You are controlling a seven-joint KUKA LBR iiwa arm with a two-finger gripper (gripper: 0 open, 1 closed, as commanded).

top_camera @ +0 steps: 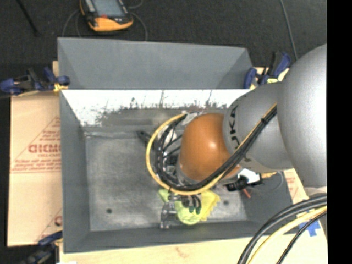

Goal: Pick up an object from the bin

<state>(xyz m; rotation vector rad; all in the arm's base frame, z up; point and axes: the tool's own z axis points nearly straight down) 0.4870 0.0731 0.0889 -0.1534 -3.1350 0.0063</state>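
My gripper (169,212) is down near the bin's front wall, just below the orange cover on the wrist. It is right against the left side of a yellow-green, crumpled-looking thing (205,205) lying on the floor there. The gripper covers part of that thing, and I cannot tell whether it holds it. To the right, tucked beneath the arm, lies a small white, black and red thing (245,181).
A small dark thing (143,135) lies near the back wall, left of the wrist cables. The arm and its orange cover hide the bin's right middle. The grey floor spreads out to the left of the gripper.
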